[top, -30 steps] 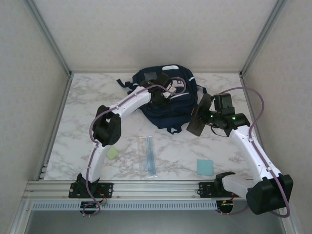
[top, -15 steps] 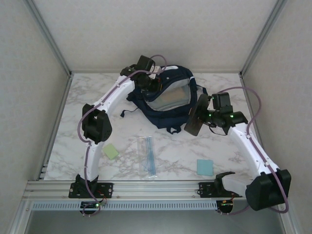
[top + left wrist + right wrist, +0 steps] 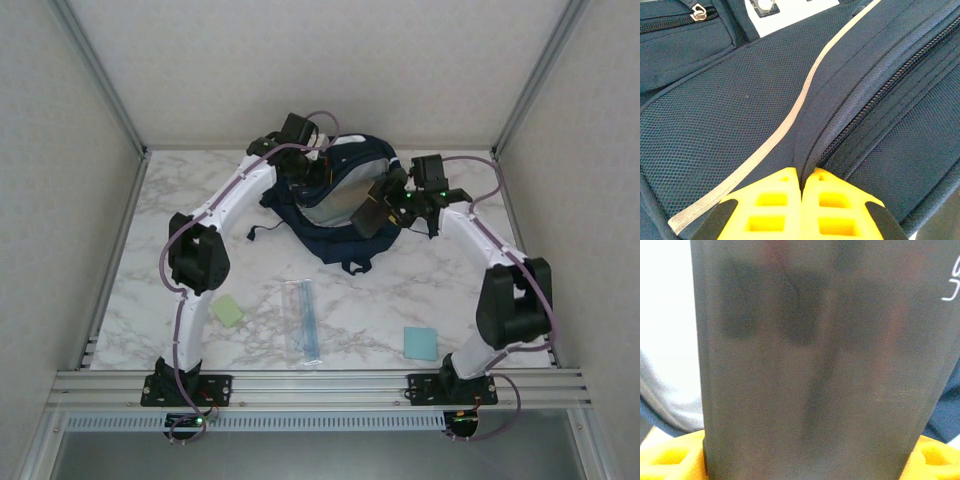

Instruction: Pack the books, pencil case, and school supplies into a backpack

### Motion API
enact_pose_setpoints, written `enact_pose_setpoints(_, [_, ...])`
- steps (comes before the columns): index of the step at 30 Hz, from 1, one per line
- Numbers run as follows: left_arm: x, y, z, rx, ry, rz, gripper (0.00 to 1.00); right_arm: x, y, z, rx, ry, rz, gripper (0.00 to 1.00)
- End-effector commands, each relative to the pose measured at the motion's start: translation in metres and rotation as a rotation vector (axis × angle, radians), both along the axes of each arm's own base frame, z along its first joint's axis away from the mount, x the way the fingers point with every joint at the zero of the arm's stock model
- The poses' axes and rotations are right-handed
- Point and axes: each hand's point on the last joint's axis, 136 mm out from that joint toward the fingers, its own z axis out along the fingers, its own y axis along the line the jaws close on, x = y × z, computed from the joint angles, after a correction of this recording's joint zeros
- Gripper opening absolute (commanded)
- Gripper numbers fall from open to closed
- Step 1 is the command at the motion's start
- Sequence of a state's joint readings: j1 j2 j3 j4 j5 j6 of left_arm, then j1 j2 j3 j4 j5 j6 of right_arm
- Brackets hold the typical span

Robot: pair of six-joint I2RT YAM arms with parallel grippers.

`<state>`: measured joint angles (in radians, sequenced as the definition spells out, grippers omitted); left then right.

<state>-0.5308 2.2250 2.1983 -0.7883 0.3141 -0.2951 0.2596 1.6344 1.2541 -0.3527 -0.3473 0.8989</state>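
Two arms meet at the large navy-blue fabric backpack (image 3: 340,238), which lies in the upper middle of the top view with its mouth standing open. The left gripper (image 3: 801,181), at the bag's upper left, is pinched closed on a fold of fabric beside a zipper. The right gripper (image 3: 393,200) clamps the dark flat rectangular book, which is tilted at the right edge of the mouth. Lower in the frame, on the marble table (image 3: 400,290), a clear plastic pencil case with a blue strip, a pale green square pad (image 3: 227,311) and a light blue square pad (image 3: 421,342) lie well apart.
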Motion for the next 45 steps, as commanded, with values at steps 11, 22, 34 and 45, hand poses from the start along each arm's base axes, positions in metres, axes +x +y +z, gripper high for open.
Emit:
enact_pose_setpoints(11, [0.007,0.001,0.035,-0.072,-0.046,0.056,0.0,0.069,0.064,-0.002,0.255,0.055,-0.063,0.43])
enact_pose_setpoints(22, [0.0,-0.001,0.066,-0.111,-0.099,0.05,0.0,0.072,0.095,-0.048,0.261,0.171,-0.108,0.44])
enact_pose_setpoints(34, [-0.006,0.0,0.084,-0.109,-0.14,0.044,0.0,0.098,0.108,-0.049,0.292,0.175,-0.14,0.88])
enact_pose_setpoints(45, [0.008,0.005,0.066,-0.081,-0.134,0.071,0.0,0.05,0.085,0.008,0.202,0.009,-0.016,0.96])
